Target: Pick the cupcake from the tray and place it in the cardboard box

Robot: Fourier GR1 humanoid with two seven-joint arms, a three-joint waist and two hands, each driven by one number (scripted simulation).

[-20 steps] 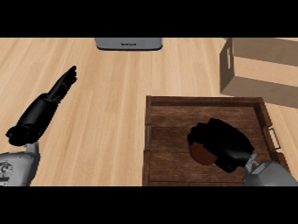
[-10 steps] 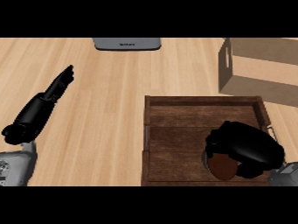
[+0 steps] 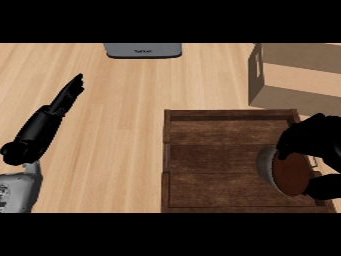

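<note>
The cupcake (image 3: 287, 172), brown-topped in a grey wrapper, is held tilted above the right side of the dark wooden tray (image 3: 217, 160). My right hand (image 3: 326, 145) is curled round it, fingers over its top and thumb below, hiding part of it. The open cardboard box (image 3: 306, 75) stands beyond the tray at the upper right. At the left of the view, my left hand (image 3: 55, 112) rests over the bare counter with straight fingers pointing away.
A grey device (image 3: 143, 50) sits at the counter's far edge, top centre. Light wooden counter (image 3: 121, 130) stretches between my left hand and the tray.
My right hand has shifted right and upward above the tray with the cupcake in it, tipping the cupcake so its brown top shows. The left arm has stayed put.
</note>
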